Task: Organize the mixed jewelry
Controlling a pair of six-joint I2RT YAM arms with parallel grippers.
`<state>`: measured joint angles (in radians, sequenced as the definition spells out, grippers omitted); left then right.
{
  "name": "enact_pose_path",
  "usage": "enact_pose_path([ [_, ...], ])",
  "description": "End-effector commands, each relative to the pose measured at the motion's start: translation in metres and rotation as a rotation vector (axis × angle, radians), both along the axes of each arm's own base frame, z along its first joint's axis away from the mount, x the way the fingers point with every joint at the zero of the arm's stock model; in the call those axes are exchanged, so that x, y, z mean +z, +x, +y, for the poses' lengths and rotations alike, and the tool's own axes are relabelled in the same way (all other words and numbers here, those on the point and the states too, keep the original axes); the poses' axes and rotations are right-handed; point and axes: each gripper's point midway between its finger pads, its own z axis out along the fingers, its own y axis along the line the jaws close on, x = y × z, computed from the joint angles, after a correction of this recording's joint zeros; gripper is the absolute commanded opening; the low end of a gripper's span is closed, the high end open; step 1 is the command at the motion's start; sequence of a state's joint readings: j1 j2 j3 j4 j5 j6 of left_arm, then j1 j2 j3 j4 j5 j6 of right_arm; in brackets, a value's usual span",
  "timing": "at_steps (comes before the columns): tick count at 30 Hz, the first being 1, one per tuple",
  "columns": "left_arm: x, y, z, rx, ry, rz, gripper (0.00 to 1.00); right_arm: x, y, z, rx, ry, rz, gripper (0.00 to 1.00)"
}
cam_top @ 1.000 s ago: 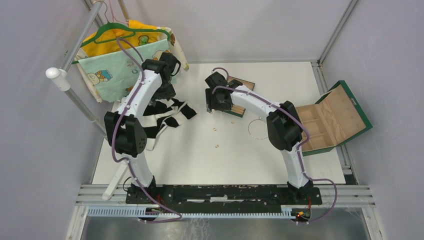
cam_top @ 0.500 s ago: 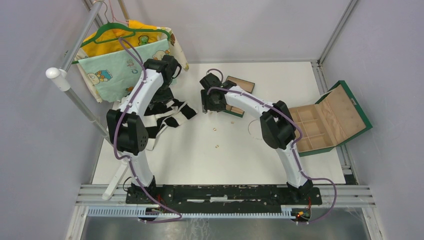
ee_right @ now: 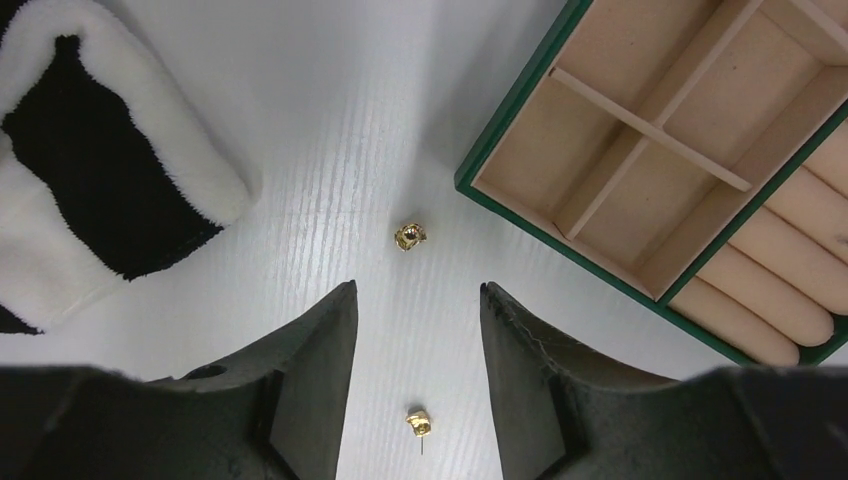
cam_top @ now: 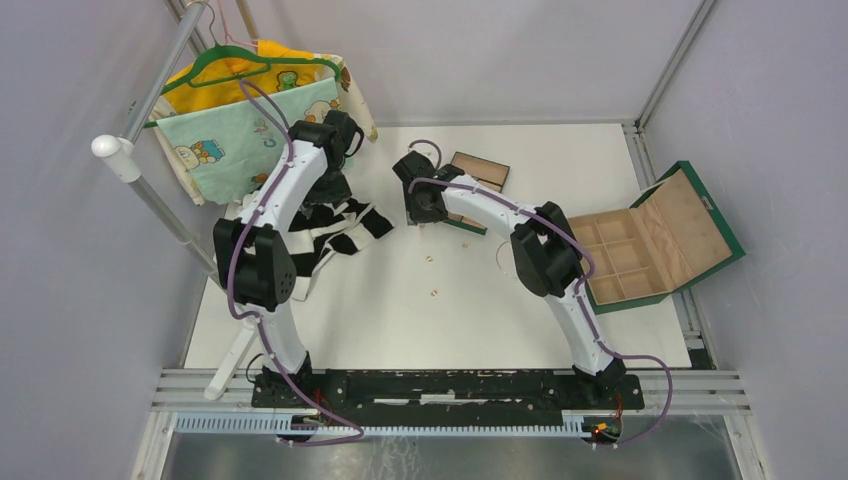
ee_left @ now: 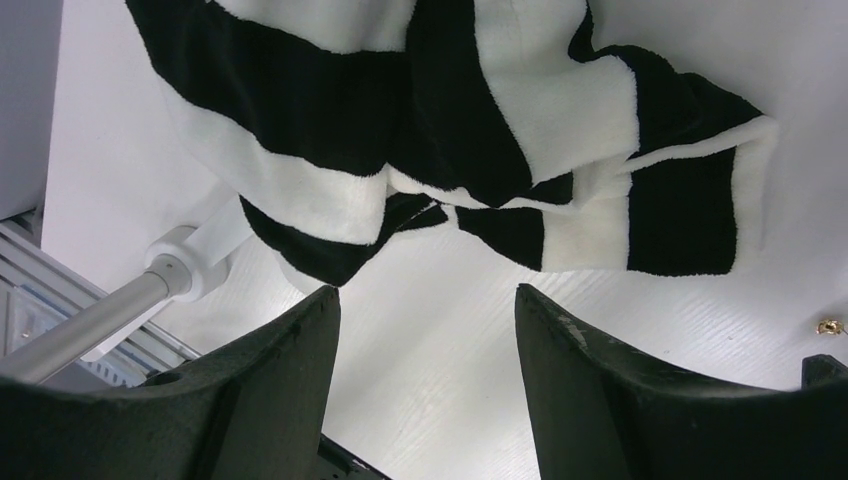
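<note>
1. White worktop fills a grey-walled cell; a green-rimmed tray (ee_right: 515, 97) sits upper right in the right wrist view, the compartments that show bare.
2. Right hand (ee_right: 417, 290) has swung left over the past second and is spread wide, holding nothing.
3. One gold piece (ee_right: 409, 236) lies just ahead of it, and a gold stud (ee_right: 417, 421) lies between its fingers, so a pickup looks likely next.
4. Silvery hoop (cam_top: 497, 252) is now mostly hidden under the right arm.
5. Left hand (ee_left: 425, 300) is wide and empty over striped cloth (ee_left: 450, 150).

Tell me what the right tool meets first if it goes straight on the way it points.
The right tool would likely meet the white table first, coming down about the gold stud seen between its open jaws; another gold piece lies just ahead. Depth is uncertain.
</note>
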<state>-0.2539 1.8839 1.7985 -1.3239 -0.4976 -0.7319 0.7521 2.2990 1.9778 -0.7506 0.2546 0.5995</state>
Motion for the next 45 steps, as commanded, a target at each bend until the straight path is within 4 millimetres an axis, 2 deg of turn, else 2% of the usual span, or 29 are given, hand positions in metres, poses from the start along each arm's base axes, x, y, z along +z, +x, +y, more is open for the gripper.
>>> enact_pose_path([
  [1,0.018,0.005,-0.005,-0.047,-0.038,-0.088,0.71,0.007,0.012,0.008,0.016,-0.010,-0.061,0.53],
  [15,0.006,0.003,-0.012,-0.079,-0.078,-0.079,0.71,-0.009,0.008,0.020,0.251,-0.024,-0.070,0.45],
  [32,0.001,0.001,-0.016,-0.101,-0.104,-0.077,0.71,-0.036,0.004,0.009,0.312,-0.075,-0.032,0.45],
  [45,0.000,-0.001,-0.018,-0.115,-0.118,-0.076,0.70,-0.056,0.003,0.004,0.316,-0.082,-0.001,0.40],
])
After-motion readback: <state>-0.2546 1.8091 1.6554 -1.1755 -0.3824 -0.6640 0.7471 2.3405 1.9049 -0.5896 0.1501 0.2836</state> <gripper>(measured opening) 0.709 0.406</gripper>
